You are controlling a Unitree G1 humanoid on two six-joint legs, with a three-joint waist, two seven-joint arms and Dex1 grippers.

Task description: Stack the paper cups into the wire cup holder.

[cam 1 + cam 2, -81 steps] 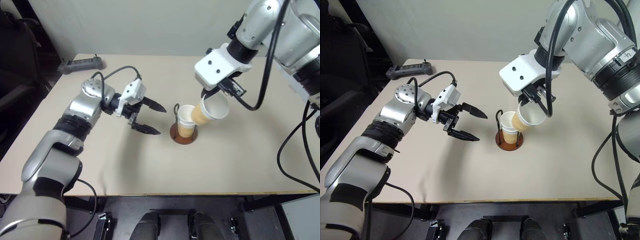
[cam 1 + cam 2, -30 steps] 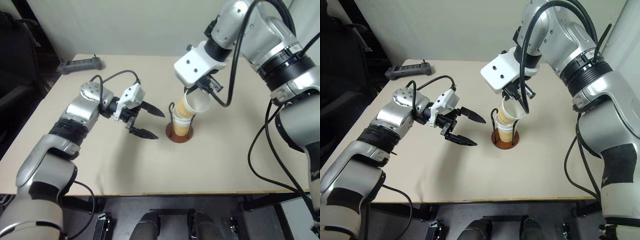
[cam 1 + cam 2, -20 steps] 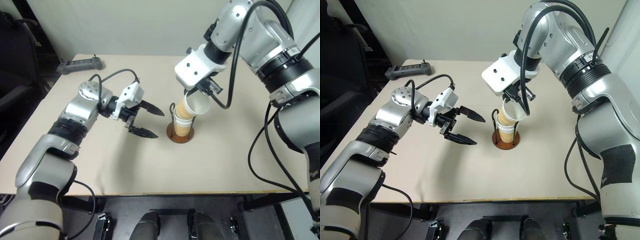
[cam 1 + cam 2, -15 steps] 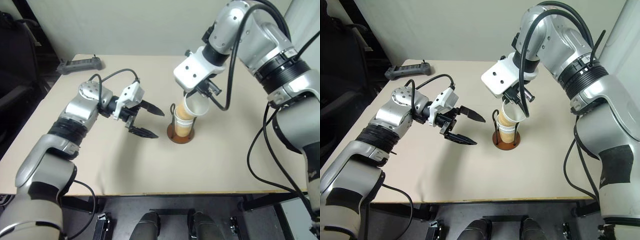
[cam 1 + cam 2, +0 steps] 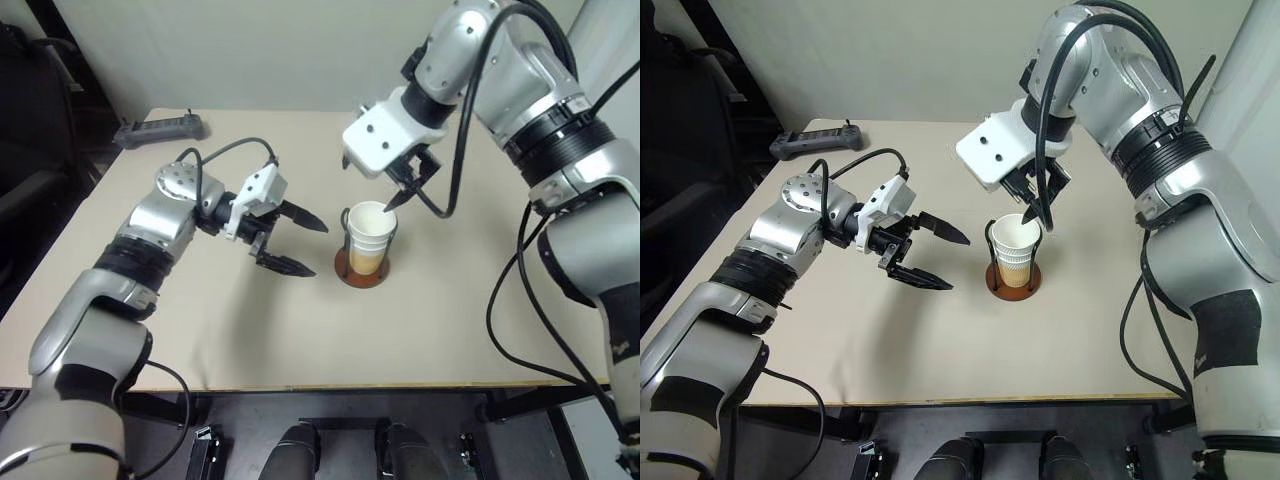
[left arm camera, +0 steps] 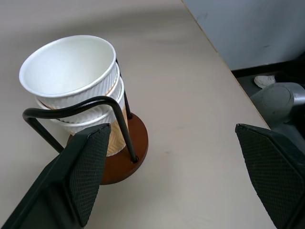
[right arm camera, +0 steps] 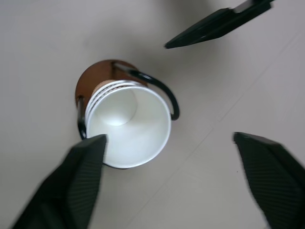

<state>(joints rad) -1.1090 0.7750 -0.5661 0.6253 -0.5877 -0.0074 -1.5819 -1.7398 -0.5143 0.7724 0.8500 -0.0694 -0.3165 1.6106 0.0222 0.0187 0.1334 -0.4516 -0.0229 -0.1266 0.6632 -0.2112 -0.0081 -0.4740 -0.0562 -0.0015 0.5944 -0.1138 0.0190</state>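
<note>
cups [image 5: 367, 238] are seen nested into one stack, seated upright in the holder [image 5: 361, 268] near the middle of the frame in the left eye view. three white rims are counted one above another in the left wrist view, with the tan-orange side showing below them. the holder's brown disc base rests on the surface [image 5: 450, 320], and its dark wire loops rise around the stack, one loop crossing in front of the cups in the left wrist view.

the right tool [image 5: 1033, 200] is held just above the stack, toward the upper right of the cups, pointed steeply down. its fingers are spread wide and nothing is pinched between them; in the right wrist view the two dark fingers [image 7: 81, 181] stand far apart on either side of the open mouth of the top cup, and no contact with the rim can be made out.

the left tool [image 5: 300, 242] is placed left of centre in the head views, beside the holder and apart from it, pointed toward it. its fingers are also spread, with nothing between them. in the left wrist view one finger [image 6: 86, 176] lies in front of the holder's base, and whether it touches cannot be told.

a dark power strip [image 5: 160, 128] lies at the upper left corner of the surface, well apart from the cups.
</note>
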